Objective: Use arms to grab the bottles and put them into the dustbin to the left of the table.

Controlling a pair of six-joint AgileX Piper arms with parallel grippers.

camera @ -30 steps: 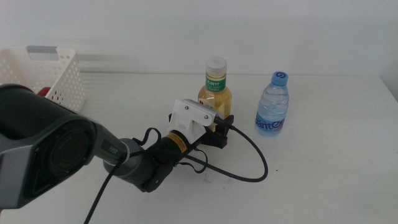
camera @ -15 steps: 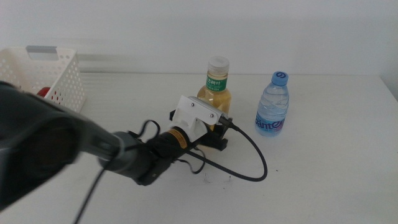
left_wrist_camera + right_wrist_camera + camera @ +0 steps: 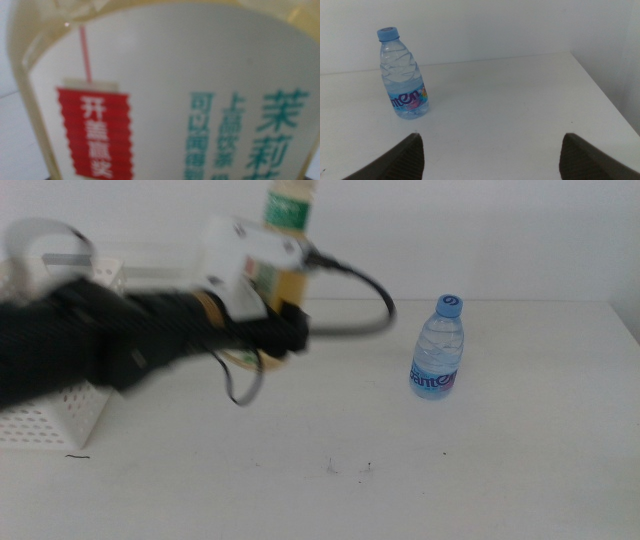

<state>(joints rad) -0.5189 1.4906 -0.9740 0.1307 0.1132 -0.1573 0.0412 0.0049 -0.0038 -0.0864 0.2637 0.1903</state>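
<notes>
Gripping tea bottle (image 3: 285,240) aloft, left tool (image 3: 283,305); right tool (image 3: 490,150) spread.

Tea bottle (image 3: 284,240): raised above the table (image 3: 480,450), in the left gripper (image 3: 275,305), between dustbin and water bottle.
Dustbin (image 3: 45,415): far left.
Water bottle (image 3: 437,348): upright, right of centre.

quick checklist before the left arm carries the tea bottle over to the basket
1. Tea bottle gripped by left pincer: ok, lifted off the table.
2. Bottle upright: ok, cap end up.
3. Basket opening clear: cannot tell, the arm hides it.
4. Water bottle clear of the path: ok, standing apart on the far side from the basket.
5. Right pincer out of the way: ok, open, low over the table facing the water bottle.
</notes>
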